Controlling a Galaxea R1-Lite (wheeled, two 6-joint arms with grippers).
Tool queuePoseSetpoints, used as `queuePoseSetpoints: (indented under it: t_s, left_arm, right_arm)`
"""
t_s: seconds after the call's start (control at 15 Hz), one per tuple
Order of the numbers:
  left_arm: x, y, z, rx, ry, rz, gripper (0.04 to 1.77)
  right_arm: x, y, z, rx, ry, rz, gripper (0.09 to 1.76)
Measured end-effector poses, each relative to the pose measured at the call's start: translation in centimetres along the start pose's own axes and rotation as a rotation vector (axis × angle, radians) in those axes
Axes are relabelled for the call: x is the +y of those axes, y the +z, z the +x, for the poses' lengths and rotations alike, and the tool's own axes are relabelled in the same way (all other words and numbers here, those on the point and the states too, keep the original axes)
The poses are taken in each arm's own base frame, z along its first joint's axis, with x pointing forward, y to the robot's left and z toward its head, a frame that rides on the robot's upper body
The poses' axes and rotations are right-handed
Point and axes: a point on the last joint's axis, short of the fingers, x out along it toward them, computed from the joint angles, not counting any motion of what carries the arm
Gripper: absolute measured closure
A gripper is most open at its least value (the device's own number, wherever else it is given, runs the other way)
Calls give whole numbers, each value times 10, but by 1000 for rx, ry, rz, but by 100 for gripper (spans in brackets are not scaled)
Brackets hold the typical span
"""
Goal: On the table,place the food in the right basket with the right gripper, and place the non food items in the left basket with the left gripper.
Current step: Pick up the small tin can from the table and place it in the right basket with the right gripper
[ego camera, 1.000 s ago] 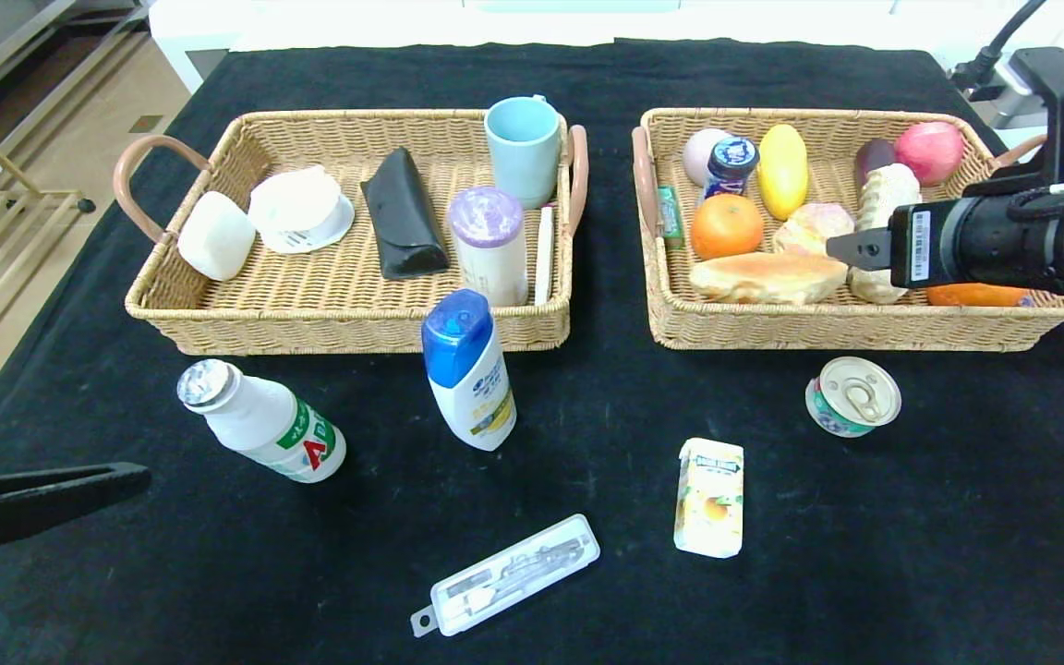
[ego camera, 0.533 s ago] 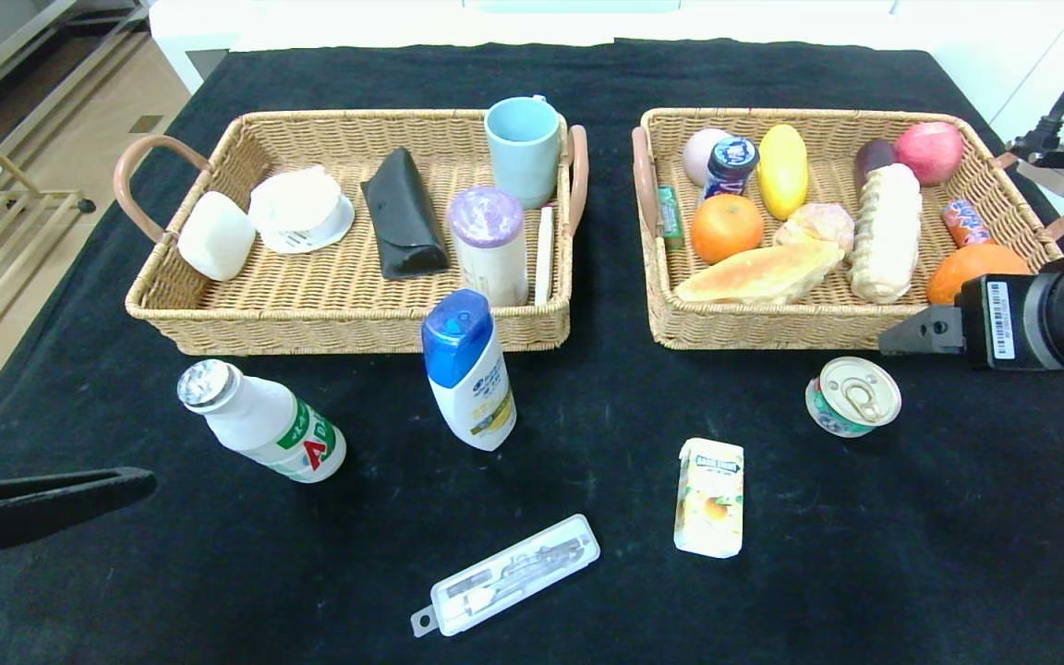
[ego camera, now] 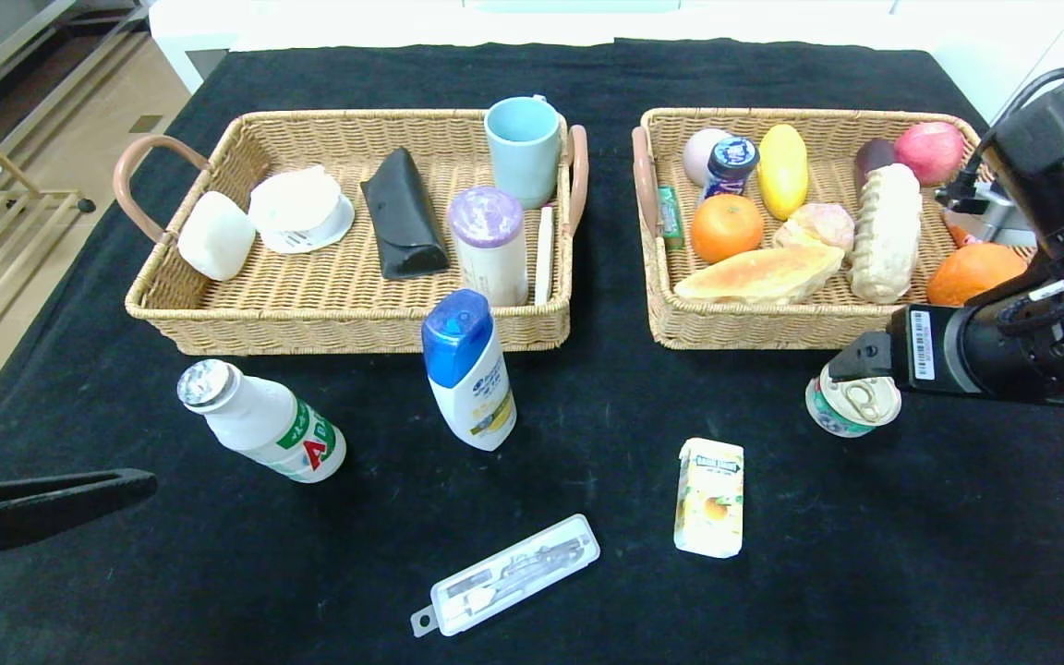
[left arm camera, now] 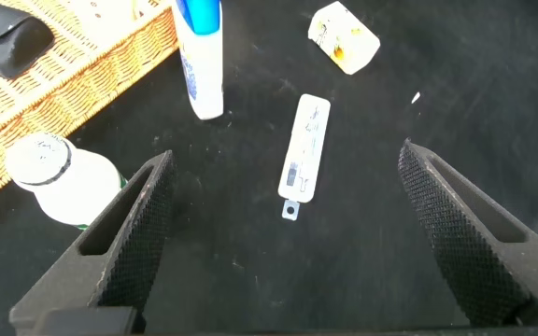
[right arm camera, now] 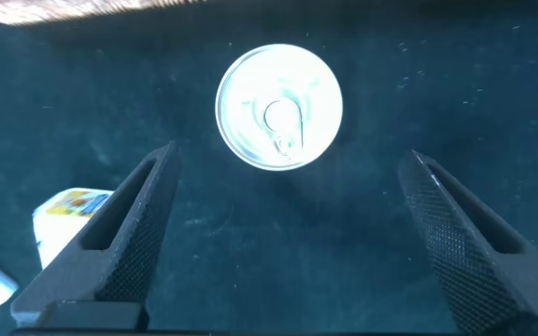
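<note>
Black table (ego camera: 587,573) holds five loose items; croissant (ego camera: 761,274) is in right basket (ego camera: 846,325). My right gripper (right arm camera: 288,233), open, hovers over can (ego camera: 853,397) at 3 o'clock; left gripper (left arm camera: 283,243) idles open at 8.

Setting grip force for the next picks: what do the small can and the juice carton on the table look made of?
Tin can: seemingly metal, with a shiny silver lid, pull-tab and rolled rim, and a printed label around the side. Juice carton: likely coated paperboard, with flat matte printed faces and folded edges, so probably crushable.
</note>
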Motion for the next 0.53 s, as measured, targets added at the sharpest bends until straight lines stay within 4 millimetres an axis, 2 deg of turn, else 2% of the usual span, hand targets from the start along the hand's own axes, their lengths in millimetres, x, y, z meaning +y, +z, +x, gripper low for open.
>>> queuePoseSetpoints:
  t_s: [0.53]
  left_arm:
    - [0, 1, -2, -9, 3, 4, 9]
  right_arm:
    - [3, 1, 29, 62, -29, 24, 15]
